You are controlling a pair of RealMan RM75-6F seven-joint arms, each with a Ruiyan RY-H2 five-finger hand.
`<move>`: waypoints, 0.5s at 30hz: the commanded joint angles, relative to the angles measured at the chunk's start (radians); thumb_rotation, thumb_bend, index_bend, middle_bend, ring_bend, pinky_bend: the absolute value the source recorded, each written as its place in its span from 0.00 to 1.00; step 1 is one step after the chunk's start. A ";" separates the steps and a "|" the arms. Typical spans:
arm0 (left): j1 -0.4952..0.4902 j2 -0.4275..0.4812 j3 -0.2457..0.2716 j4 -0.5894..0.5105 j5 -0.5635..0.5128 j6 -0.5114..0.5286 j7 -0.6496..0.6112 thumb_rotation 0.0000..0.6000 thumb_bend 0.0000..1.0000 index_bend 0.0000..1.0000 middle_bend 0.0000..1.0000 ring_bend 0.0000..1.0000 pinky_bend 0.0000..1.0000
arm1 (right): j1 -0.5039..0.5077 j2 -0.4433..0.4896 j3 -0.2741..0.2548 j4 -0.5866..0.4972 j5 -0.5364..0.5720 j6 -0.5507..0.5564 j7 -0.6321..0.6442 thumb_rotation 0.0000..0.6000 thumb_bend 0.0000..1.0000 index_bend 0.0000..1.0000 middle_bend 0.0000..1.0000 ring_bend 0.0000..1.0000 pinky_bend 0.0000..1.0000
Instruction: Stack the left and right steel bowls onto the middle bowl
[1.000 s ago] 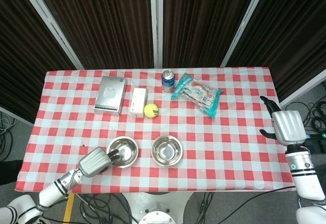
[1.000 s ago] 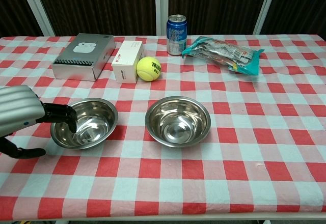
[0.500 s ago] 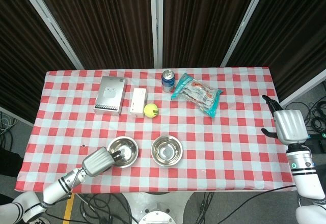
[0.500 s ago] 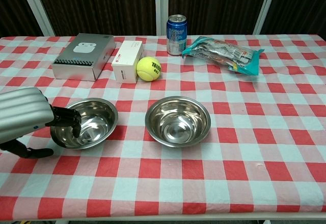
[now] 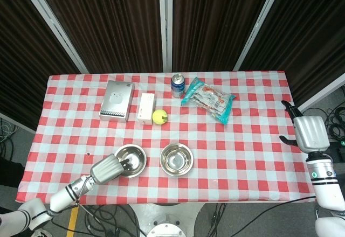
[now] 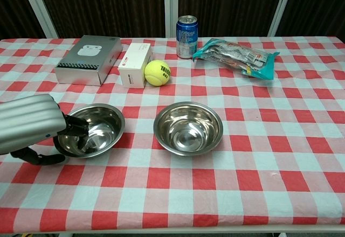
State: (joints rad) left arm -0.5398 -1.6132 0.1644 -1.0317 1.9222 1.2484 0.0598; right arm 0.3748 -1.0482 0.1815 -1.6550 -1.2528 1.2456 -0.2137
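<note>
While my left hand (image 6: 29, 126) closes around the near-left rim of the left bowl (image 6: 97, 129), fingers inside and thumb below, the middle bowl (image 6: 188, 127) sits just beside it near the table's (image 6: 302, 151) front edge; my right hand (image 5: 308, 132) hangs spread and empty past the right edge.

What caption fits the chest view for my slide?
Left hand closes around the near rim of the left steel bowl, beside the middle bowl on the checkered table.
</note>
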 commanded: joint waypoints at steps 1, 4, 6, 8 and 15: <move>-0.002 -0.011 0.000 0.017 0.000 0.013 -0.006 1.00 0.31 0.56 0.55 0.94 0.95 | 0.001 -0.002 0.000 0.004 0.002 -0.004 0.003 1.00 0.04 0.13 0.29 0.79 0.77; -0.006 -0.023 0.002 0.037 -0.001 0.019 -0.010 1.00 0.31 0.57 0.56 0.95 0.96 | 0.001 -0.003 0.000 0.008 0.002 -0.006 0.005 1.00 0.04 0.13 0.29 0.79 0.77; -0.008 -0.030 0.004 0.049 -0.002 0.022 -0.015 1.00 0.31 0.57 0.57 0.95 0.96 | 0.001 -0.003 0.000 0.010 0.003 -0.007 0.006 1.00 0.04 0.13 0.29 0.79 0.77; -0.010 -0.037 0.005 0.060 -0.002 0.027 -0.019 1.00 0.32 0.58 0.57 0.95 0.96 | 0.001 -0.002 0.002 0.011 0.005 -0.009 0.005 1.00 0.04 0.13 0.30 0.79 0.77; -0.018 -0.064 0.002 0.105 0.000 0.058 -0.027 1.00 0.34 0.63 0.63 0.97 0.98 | 0.002 0.001 0.007 0.011 0.015 -0.011 0.002 1.00 0.04 0.13 0.30 0.79 0.77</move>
State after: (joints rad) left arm -0.5560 -1.6742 0.1668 -0.9307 1.9217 1.3033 0.0332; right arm 0.3763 -1.0477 0.1881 -1.6437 -1.2377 1.2343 -0.2118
